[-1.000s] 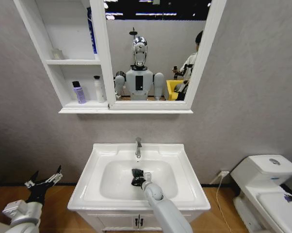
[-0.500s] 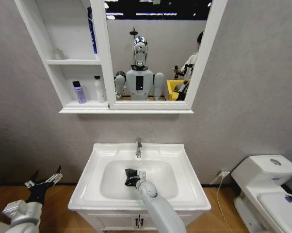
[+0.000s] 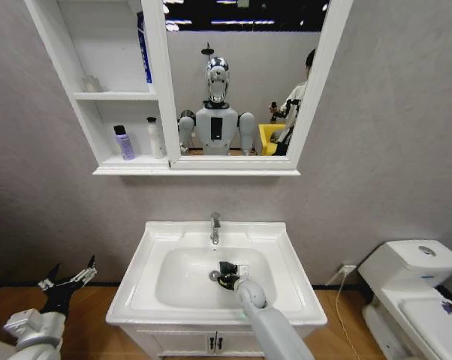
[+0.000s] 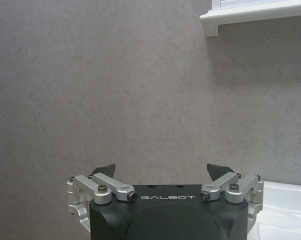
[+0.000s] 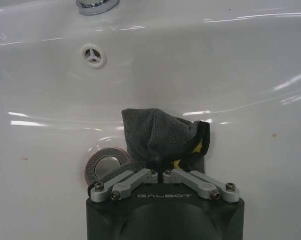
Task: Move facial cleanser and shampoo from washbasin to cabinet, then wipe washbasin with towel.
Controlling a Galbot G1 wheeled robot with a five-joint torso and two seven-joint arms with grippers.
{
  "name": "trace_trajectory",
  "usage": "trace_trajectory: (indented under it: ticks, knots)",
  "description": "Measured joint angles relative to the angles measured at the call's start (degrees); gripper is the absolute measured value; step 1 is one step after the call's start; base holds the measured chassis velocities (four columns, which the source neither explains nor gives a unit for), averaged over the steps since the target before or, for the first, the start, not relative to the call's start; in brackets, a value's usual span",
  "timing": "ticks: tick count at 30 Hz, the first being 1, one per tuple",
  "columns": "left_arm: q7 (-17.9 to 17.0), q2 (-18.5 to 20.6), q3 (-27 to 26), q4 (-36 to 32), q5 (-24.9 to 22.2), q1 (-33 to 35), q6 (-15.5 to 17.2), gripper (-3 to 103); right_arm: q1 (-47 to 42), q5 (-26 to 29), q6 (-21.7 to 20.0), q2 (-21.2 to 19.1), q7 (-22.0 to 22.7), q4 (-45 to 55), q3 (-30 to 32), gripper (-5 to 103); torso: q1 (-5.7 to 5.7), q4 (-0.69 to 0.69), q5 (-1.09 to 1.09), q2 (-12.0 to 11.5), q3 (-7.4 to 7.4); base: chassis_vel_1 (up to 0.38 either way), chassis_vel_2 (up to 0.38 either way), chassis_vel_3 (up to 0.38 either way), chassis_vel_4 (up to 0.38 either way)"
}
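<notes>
**Towel down in the basin**

We see the towel (image 5: 163, 137) low in the middle of the frame, pressed on the basin (image 3: 278, 300) bowl beside the drain (image 5: 105, 166). Our right gripper (image 5: 160, 172) is clamped on it. Our left gripper (image 4: 160, 172) waits at lower left, fingers apart. Two bottles (image 3: 123, 142) stand in the cabinet (image 3: 98, 96), upper left.

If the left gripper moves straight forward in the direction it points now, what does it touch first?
Probably the grey wall. The open left gripper faces it with nothing between, though depth is unclear. The washbasin edge and the cabinet corner lie off to the side.
</notes>
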Motion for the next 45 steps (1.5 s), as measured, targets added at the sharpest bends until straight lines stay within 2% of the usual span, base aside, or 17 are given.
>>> trace_trajectory:
  ticks: [13,15,21,26,30,33,36,45]
  knots:
    - [0.0,0.0,0.0,0.0,0.0,0.0,0.0,100,4.69,-3.27,3.59,6.07,-4.71,-8.15,-3.5,0,0.0,0.02,0.0,0.0,0.0,0.0,0.0,0.0,0.0]
    - [0.0,0.0,0.0,0.0,0.0,0.0,0.0,100,6.43,-3.69,5.14,8.05,-6.1,-10.93,-4.56,0,0.0,0.04,0.01,0.0,0.0,0.0,0.0,0.0,0.0]
    - [0.0,0.0,0.0,0.0,0.0,0.0,0.0,100,8.09,-3.84,6.0,9.44,-6.8,-13.46,-5.36,0,0.0,0.05,0.01,0.0,0.0,0.0,0.0,0.0,0.0]
    - [0.0,0.0,0.0,0.0,0.0,0.0,0.0,100,7.09,-3.58,5.35,7.66,-5.89,-12.1,-4.99,0,-0.01,0.08,0.04,0.0,0.0,0.0,0.0,0.0,0.0]
    - [0.0,0.0,0.0,0.0,0.0,0.0,0.0,100,5.22,-3.03,4.77,5.14,-4.67,-9.54,-4.05,0,0.0,0.03,0.03,0.0,0.0,0.0,0.0,0.0,0.0]
    - [0.0,0.0,0.0,0.0,0.0,0.0,0.0,100,2.87,-2.4,3.85,1.47,-3.59,-5.66,-2.4,0,0.0,0.04,0.04,0.0,0.0,0.0,0.0,0.0,0.0]
    - [0.0,0.0,0.0,0.0,0.0,0.0,0.0,100,1.49,-2.6,3.61,-0.39,-3.03,-3.36,-1.0,0,0.0,0.04,0.02,0.0,0.0,0.0,0.0,0.0,0.0]
    - [0.0,0.0,0.0,0.0,0.0,0.0,0.0,100,-1.28,-3.7,4.31,-3.27,-0.11,0.19,3.97,0,-0.01,0.08,0.04,0.01,-0.01,0.0,0.0,0.0,0.0]
